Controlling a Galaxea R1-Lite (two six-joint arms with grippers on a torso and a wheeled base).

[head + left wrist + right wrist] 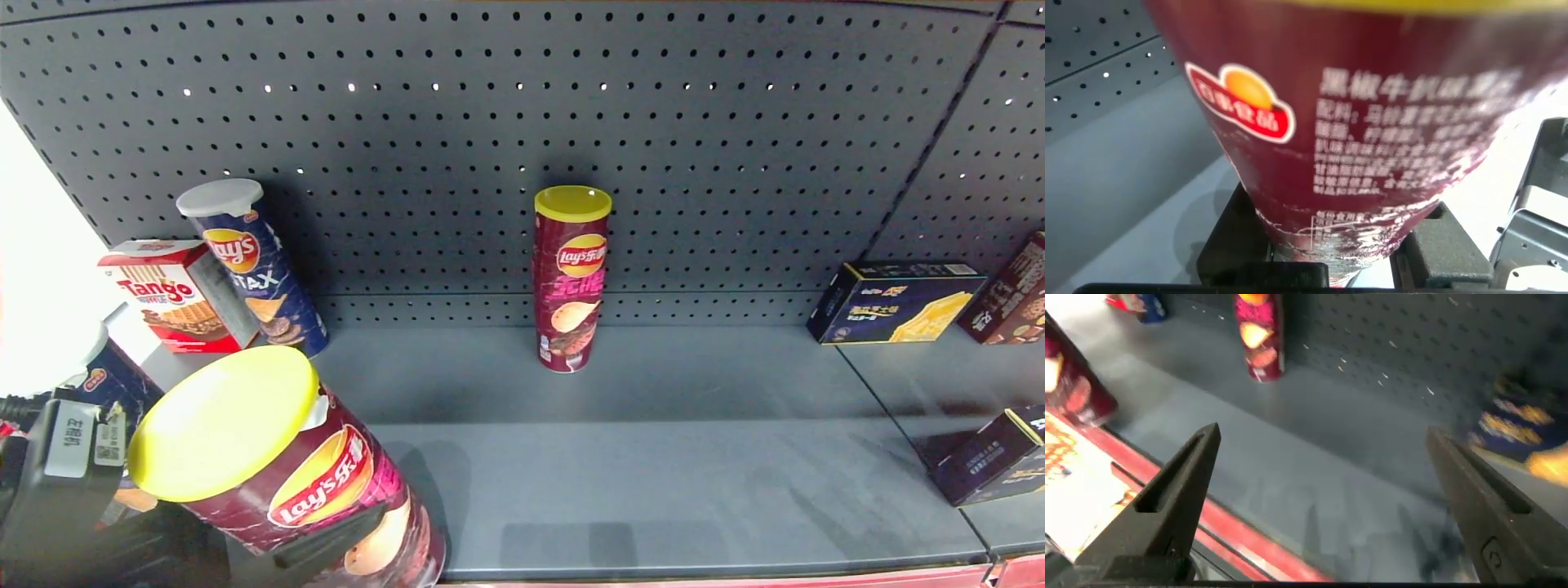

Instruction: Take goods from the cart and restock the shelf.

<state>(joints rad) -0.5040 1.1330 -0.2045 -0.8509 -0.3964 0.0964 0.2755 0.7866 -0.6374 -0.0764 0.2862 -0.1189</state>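
Grey shelf deck (653, 457) lies ahead of the left gripper (1331, 265), clamped on an upright maroon chip can (310, 482); the right gripper (1323, 433) gapes wide, holding nothing.

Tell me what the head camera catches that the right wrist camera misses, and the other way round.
Head view adds: the left gripper clamped on a held maroon chip can, the top of its yellow lid, and a brown box at the far right.
Right wrist view adds: the right gripper, open and empty, near the shelf's red front edge.
Both: the grey shelf, the pegboard back, the upright maroon can standing by the pegboard, and the dark blue box.
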